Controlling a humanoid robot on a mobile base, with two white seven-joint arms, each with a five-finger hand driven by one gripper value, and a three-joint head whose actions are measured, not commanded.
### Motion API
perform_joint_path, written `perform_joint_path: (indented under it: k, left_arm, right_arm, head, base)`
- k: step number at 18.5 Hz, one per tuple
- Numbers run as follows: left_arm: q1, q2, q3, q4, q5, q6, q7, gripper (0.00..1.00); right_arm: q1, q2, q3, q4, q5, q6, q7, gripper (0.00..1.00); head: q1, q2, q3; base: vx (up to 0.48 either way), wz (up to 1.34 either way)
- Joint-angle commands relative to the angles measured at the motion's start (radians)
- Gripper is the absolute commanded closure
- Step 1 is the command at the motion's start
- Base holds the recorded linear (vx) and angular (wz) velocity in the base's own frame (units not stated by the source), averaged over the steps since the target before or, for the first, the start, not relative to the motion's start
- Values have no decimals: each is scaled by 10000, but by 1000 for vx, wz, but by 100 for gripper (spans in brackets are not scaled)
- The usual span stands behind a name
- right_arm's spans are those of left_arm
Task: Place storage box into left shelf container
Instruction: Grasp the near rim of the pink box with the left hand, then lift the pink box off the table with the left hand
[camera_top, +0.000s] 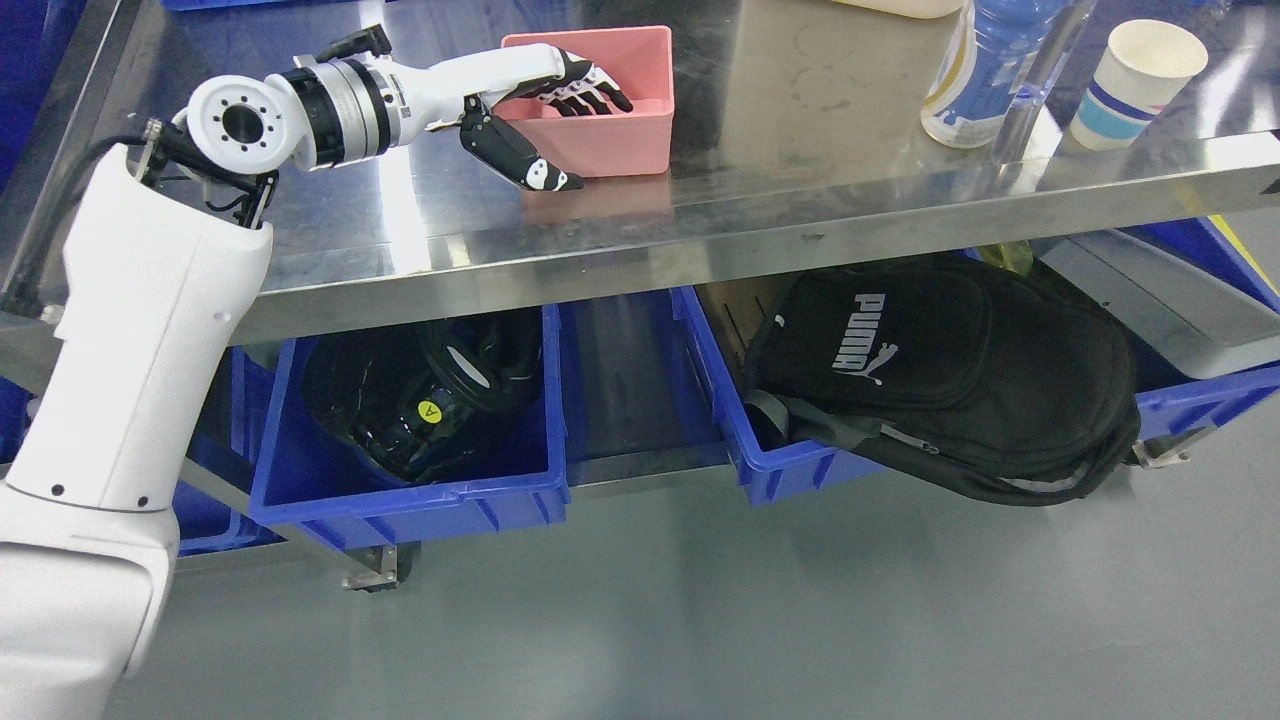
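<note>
On the lower left shelf sits the deep blue plastic bin (400, 500), partly filled with black gear. Above it the white left hand (540, 120) grips the small pink plastic storage box (610, 110) on the steel tabletop (800, 180), fingers inside and thumb outside its near wall. Grasping looks done; next comes lifting clear and lowering toward that bin.

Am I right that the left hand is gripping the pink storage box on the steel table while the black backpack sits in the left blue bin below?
Not quite. The head view shows the black backpack in the right blue bin, not the left. The rest holds: the left hand grips the pink storage box on the steel table.
</note>
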Motion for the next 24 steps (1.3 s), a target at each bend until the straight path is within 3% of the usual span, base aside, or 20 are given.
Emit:
perform_joint_path:
  k: [1,4,5,11,20,24]
  left_arm:
    - [-106,-756,500,1016,-135,43,-648,70]
    - [-75,-1123,1296,1107,-150,-79,-986,97]
    - [-75,-1307,1634,1184,-257,-186,-987,100]
    - [-228,-2243,3216,1093,-1116,-739,-987,100]
    - [-413,-2183,3586,-1988,-1101,119,-1032,100]
    - [-367,-2107,3554,-2451,-1331,150,-1125,100]
  right_arm:
    - [-62,-175,-30,-175,-16,-8,-6,0]
    - [-62,-175,-30,-175,-16,-8,-6,0]
    - [-62,-175,-30,-175,-16,-8,9,0]
    - [-62,-175,-30,-175,-16,-8,9,0]
    - [-62,-175,-30,-175,-16,-8,-6,0]
    - [-62,-175,-30,-175,-16,-8,-6,0]
  head:
    - [0,0,0]
    - [0,8,0]
    - [0,15,0]
    - [0,16,0]
    - [0,17,0]
    - [0,18,0]
  base:
    - [-3,57]
    - [-9,147]
    - [-10,224]
    - [15,11]
    - [-2,-13]
    - [0,0]
